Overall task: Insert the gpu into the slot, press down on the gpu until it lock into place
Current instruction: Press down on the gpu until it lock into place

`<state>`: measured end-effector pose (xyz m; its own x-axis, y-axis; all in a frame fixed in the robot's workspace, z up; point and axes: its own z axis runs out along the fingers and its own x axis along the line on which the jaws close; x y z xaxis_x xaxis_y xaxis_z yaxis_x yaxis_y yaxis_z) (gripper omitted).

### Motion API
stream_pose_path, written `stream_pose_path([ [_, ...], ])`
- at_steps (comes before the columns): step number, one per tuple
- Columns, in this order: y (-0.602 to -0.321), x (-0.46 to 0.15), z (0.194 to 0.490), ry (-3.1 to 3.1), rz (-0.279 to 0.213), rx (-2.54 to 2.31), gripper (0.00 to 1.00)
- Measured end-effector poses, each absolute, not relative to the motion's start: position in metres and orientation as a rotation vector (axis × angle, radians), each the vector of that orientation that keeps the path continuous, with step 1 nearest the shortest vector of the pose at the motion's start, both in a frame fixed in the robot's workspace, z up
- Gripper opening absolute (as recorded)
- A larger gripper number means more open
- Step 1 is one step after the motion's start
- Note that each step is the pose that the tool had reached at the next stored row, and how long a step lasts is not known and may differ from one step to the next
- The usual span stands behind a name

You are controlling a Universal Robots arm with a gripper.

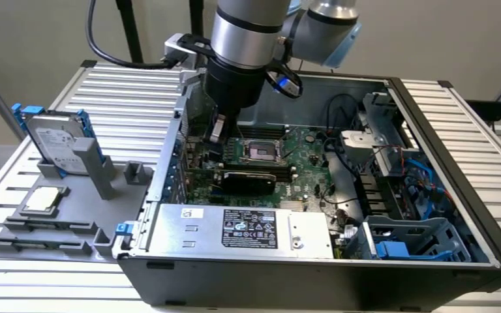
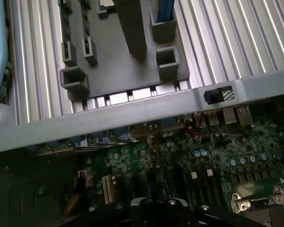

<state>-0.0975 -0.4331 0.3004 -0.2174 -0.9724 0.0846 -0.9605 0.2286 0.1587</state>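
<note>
In the exterior view, the gpu (image 1: 248, 180) is sitting flat on the board (image 1: 307, 171) inside the case (image 1: 320, 277), so it looks plugged in. The gripper (image 1: 216, 130), pressed together and holding nothing, is hanging just above it.

In the wrist view, the board (image 2: 217, 156) is lying below the case (image 2: 132, 116) wall.

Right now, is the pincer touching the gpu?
Apart. In the exterior view the pincer hangs over the motherboard's upper part, with bare green board visible between it and the gpu lying lower down.
</note>
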Motion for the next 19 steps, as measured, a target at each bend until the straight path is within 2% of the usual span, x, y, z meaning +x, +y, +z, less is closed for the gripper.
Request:
stream_pose_path([
  [8, -0.434, -0.086, 0.302, -2.36, -0.068, 1.885, 0.11],
  [13, -0.437, -0.077, 0.307, -2.363, -0.073, 1.895, 0.11],
  [19, -0.437, -0.077, 0.307, -2.374, -0.106, 1.907, 0.11],
])
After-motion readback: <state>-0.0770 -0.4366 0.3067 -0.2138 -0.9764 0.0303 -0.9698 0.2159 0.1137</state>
